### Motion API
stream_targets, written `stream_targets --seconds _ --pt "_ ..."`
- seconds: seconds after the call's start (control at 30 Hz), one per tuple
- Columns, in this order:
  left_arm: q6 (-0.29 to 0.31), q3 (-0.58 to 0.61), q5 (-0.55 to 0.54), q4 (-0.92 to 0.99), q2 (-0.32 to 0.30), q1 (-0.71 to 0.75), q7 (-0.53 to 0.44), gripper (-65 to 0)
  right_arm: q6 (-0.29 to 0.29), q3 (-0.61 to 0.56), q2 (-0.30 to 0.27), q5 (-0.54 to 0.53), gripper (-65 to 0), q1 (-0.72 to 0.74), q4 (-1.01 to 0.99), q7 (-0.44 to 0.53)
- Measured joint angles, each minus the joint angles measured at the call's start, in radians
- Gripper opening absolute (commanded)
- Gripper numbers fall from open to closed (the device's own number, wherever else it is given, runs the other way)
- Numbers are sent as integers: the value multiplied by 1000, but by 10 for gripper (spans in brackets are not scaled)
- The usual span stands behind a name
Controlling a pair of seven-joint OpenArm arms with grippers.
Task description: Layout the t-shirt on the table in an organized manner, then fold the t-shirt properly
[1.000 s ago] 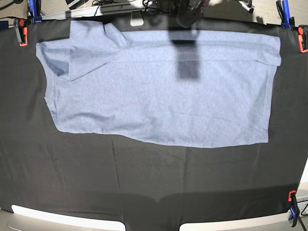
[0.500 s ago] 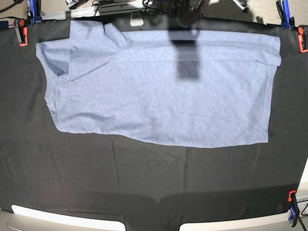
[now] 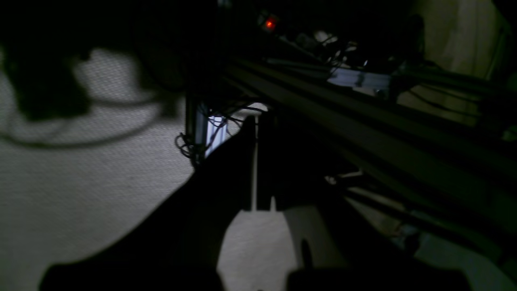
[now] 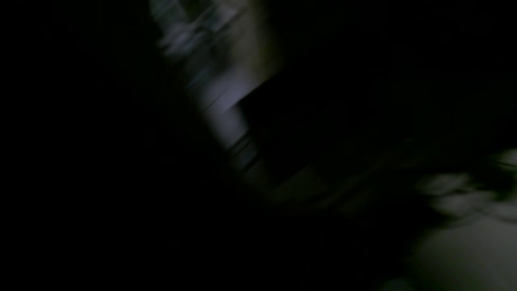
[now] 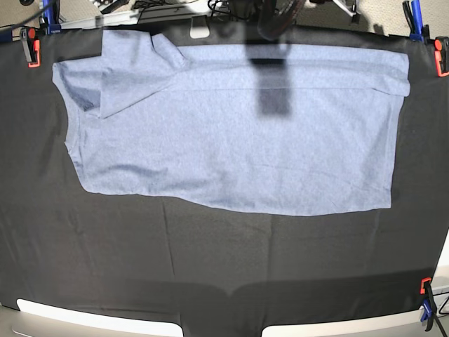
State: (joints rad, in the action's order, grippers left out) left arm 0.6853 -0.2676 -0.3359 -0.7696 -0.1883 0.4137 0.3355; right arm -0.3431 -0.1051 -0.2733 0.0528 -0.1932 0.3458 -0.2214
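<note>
The light blue-grey t-shirt lies flat across the far half of the black table. Its collar end is at the left and its hem at the right. One sleeve is folded in over the body at the upper left, and the far long edge is folded over. Neither gripper shows in the base view. In the left wrist view my left gripper is a dark silhouette off the table, its jaws together with only a thin slit of light between them, holding nothing. The right wrist view is dark and blurred.
Orange-black clamps sit at the far left, far right and near right corners. A dark rectangular shadow falls on the shirt's far middle. Cables and frame rails show behind the table.
</note>
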Motion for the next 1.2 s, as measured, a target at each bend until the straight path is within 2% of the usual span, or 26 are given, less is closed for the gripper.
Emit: stream_targets --seconds 0.2,0.27,0.37,0.53,0.6,0.7,0.77,0.97,1.2 --pt "0 0 2 172 0 -93 -48 -650 -1 0 61 1 -650 11 0 13" --pt "0 0 11 198 0 -115 -53 -644 -2 0 76 30 -650 10 0 14" --pt "0 0 82 203 0 -126 -108 -562 -2 0 75 51 -650 10 0 12" --pt "0 0 105 205 6 -125 -150 -548 -1 0 72 51 -650 10 0 12" --pt "-65 0 119 205 21 -126 -186 -548 -1 0 72 51 -650 10 0 12" --pt "-139 0 232 205 56 -126 -248 -548 0 0 71 51 -650 10 0 12" --pt "-185 -1 264 205 76 -125 -268 -548 -1 0 71 51 -650 10 0 5" --pt "-191 -1 262 205 116 -129 -271 -550 -25 0 71 51 -650 11 13 4" --pt "-191 -1 262 205 122 -126 -224 -550 -58 0 71 48 -650 11 34 5"
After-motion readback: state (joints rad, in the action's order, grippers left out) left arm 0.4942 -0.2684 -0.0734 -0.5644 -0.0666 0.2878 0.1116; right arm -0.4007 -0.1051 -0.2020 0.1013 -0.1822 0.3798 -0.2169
